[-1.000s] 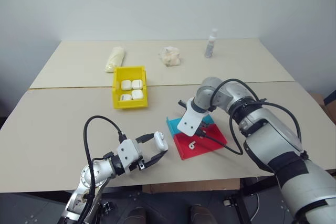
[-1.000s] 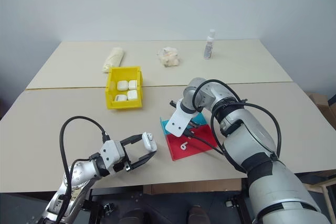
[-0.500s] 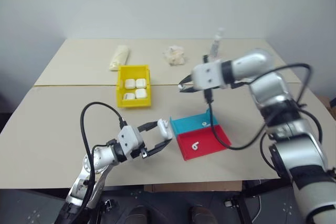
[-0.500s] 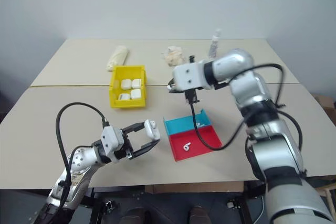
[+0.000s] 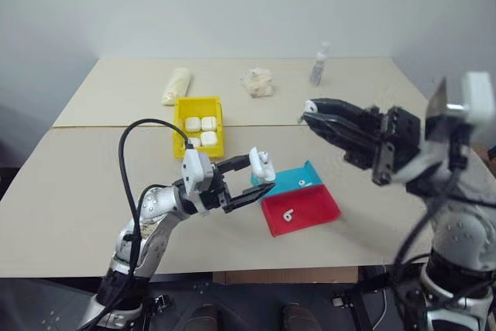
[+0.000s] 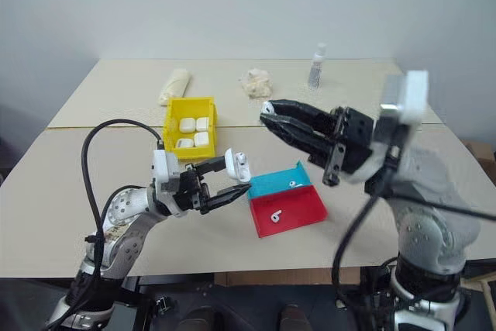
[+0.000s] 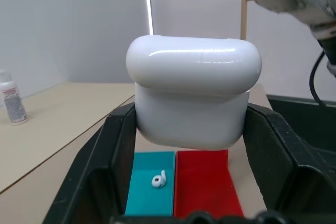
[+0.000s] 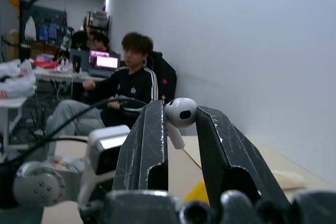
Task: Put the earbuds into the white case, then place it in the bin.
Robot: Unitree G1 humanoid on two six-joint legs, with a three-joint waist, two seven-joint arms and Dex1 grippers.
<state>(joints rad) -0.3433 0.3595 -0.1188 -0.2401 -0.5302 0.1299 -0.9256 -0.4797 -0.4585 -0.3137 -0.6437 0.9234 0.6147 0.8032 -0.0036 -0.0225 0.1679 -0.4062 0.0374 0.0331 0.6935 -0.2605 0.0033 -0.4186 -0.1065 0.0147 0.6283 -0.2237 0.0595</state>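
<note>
One earbud [image 8: 180,114] between right end effector [image 8: 178,129] fingertips

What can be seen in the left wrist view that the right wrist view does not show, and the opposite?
The left wrist view alone: the white case, lid open, clamped between the left gripper's fingers, and below it the red-and-blue tray with one loose earbud in its blue half, plus a small bottle. The right wrist view alone: an earbud pinched between the right gripper's fingers, and a seated person behind. Both share the beige table and a white wall.
</note>
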